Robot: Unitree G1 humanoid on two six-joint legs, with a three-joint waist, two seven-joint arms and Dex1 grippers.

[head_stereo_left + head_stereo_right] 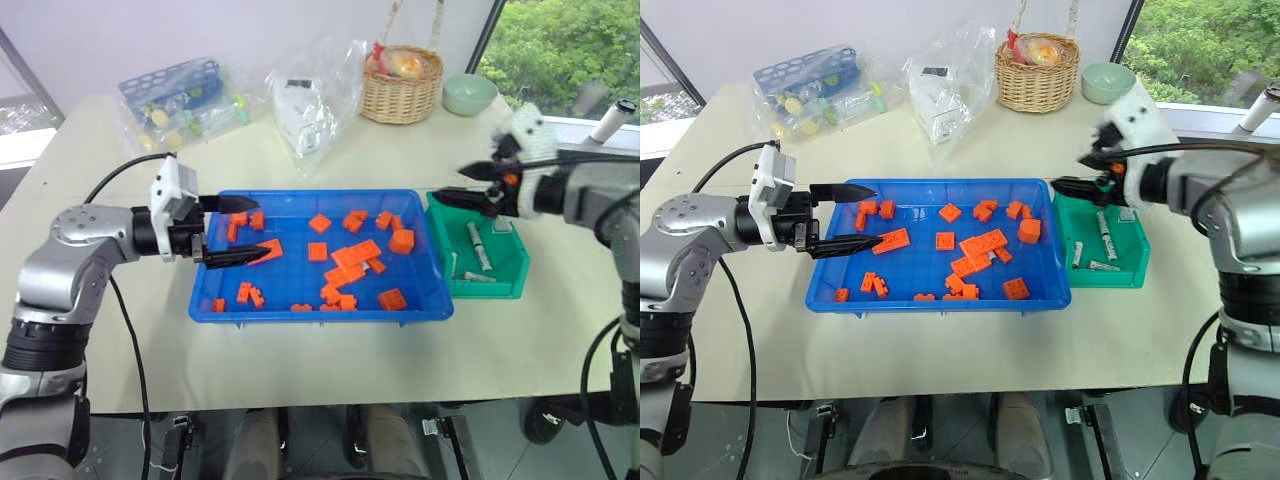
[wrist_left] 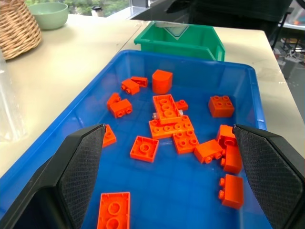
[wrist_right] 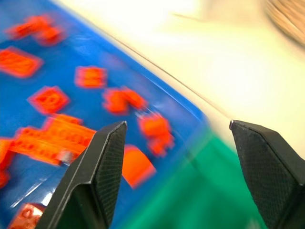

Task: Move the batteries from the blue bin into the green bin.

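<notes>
The blue bin point(image 1: 320, 312) lies mid-table with several orange bricks point(image 1: 355, 255) scattered in it. A small silver-grey end point(image 2: 155, 115) peeks out beside a brick stack; I cannot tell whether it is one of the batteries. Against the blue bin's right side stands the green bin point(image 1: 490, 290), with four batteries point(image 1: 478, 245) lying inside. My left gripper point(image 1: 262, 227) hovers open and empty over the blue bin's left end, pointing right. Open and empty too, my right gripper point(image 1: 452, 183) hangs above the green bin's far left corner.
At the back of the table stand a wicker basket point(image 1: 402, 85), a pale green bowl point(image 1: 470, 94), a clear bag point(image 1: 315, 105) and a bagged blue rack point(image 1: 180, 95). Bare tabletop point(image 1: 300, 360) runs between the bins and the front edge.
</notes>
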